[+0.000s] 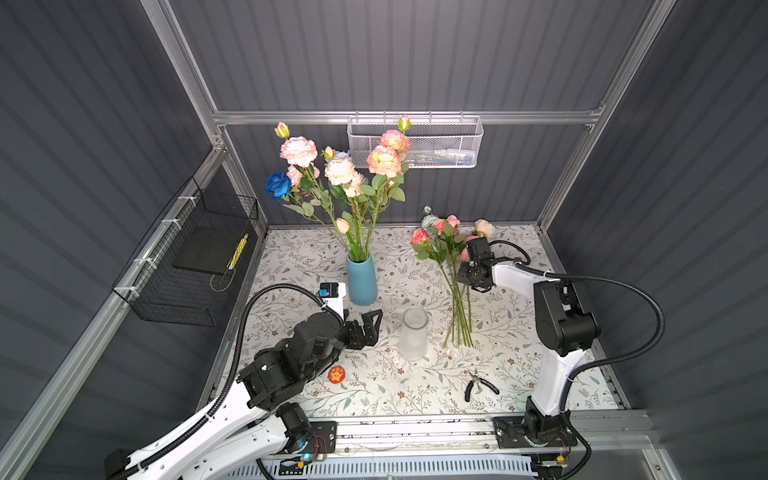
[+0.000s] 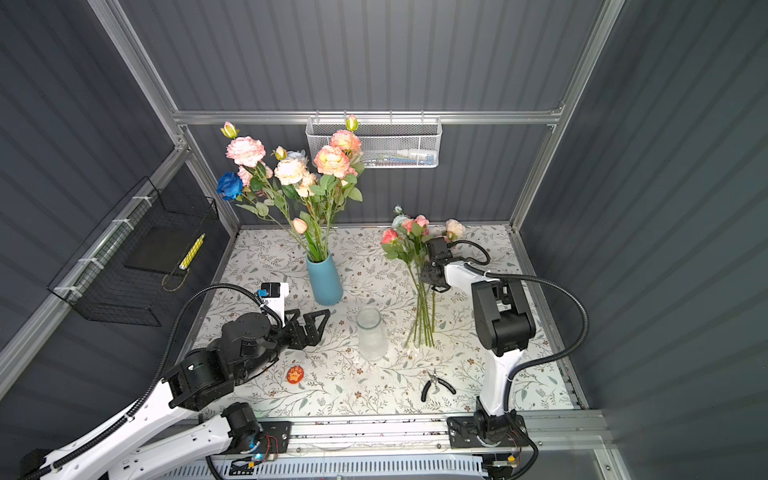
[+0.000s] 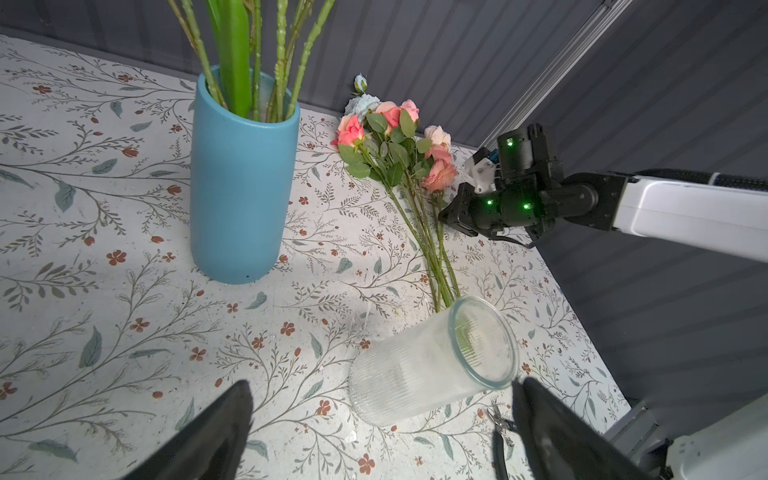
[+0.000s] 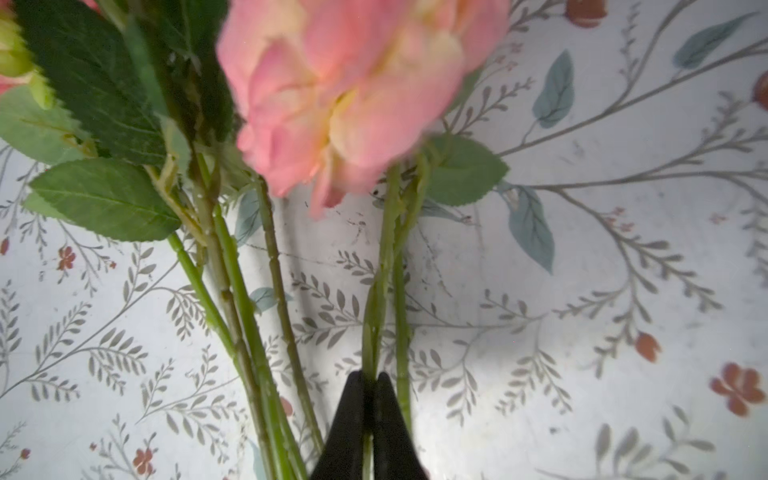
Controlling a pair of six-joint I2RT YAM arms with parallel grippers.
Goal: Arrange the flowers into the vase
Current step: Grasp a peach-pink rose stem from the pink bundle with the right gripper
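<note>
Two vases stand on the desk [image 1: 291,249]. The blue vase [image 1: 361,280] is left of the middle and toward the back edge. It holds a tall spray of flowers [image 1: 345,170] in pink, peach and cream, with one deep blue bloom on the left. The glass vase [image 1: 413,334] stands upright near the desk's centre with nothing in it, apart from the blue one.

The loose flowers [image 1: 440,245] lie flat on the right half. Their pink heads are close to the back edge, and their cut ends fan out just beside the glass vase on its right.

The right gripper [image 4: 370,386] reaches into this bunch from the right-edge side, partway along the stalks. Its jaws are pressed together, pinching a single thin stem [image 4: 374,316], and the other stalks lie free on both sides of it.

The left gripper [image 2: 306,318] hangs high to the left of the glass vase with its jaws spread wide and nothing between them. It touches neither vase.

Open desk runs between the blue vase and the bunch, and again in a broad strip along the front edge. Only an orange badge [image 1: 336,375] toward the front left and a pair of pliers [image 1: 478,384] toward the front right sit in that strip. The right arm's base is at the front right corner.
</note>
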